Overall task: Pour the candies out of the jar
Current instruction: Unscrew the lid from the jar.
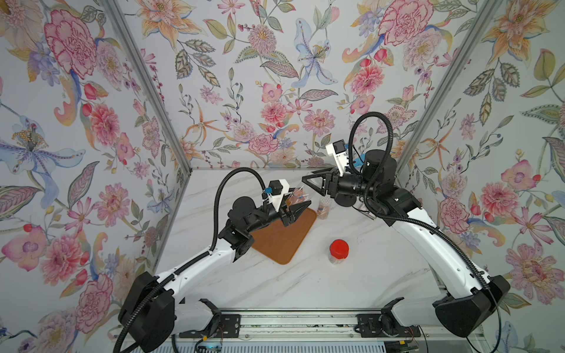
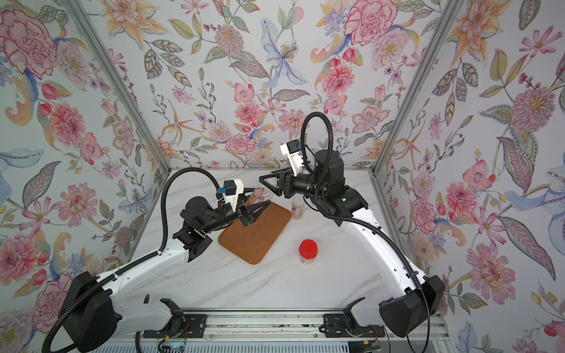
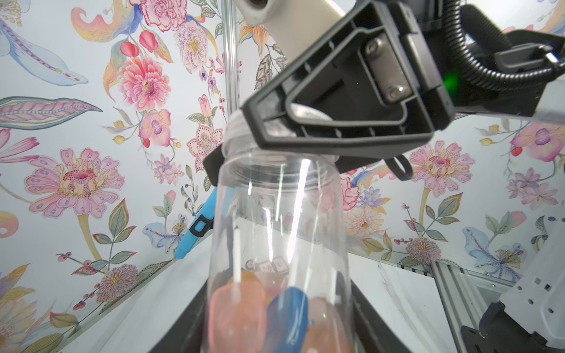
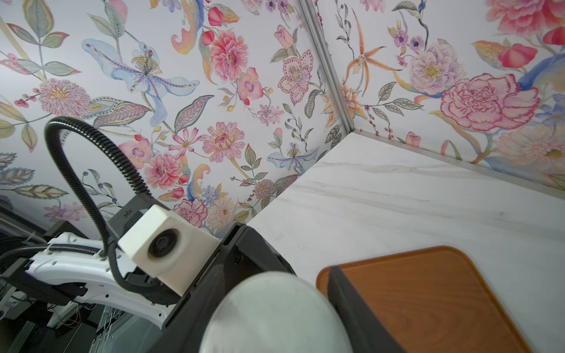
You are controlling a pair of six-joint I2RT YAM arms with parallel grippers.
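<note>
My left gripper [image 1: 301, 205] [image 2: 263, 205] is shut on a clear jar [image 1: 296, 197] [image 2: 256, 195] and holds it tilted above the far corner of a brown tray [image 1: 281, 241] [image 2: 253, 238]. In the left wrist view the jar [image 3: 275, 220] rises from between my fingers [image 3: 376, 324], with pink, orange and blue candies [image 3: 244, 311] piled at its bottom. My right gripper [image 1: 305, 180] [image 2: 263, 178] [image 3: 229, 134] reaches in from the right and is shut on the pale lid [image 4: 275, 314] at the jar's mouth. The right wrist view shows that lid between the two dark fingers [image 4: 351, 305].
A second clear jar [image 1: 323, 207] [image 2: 297, 209] stands just right of the tray's far corner. A red-capped jar [image 1: 338, 249] [image 2: 308, 250] stands nearer the front on the white marble table [image 1: 305, 284]. Flowered walls close in the back and both sides.
</note>
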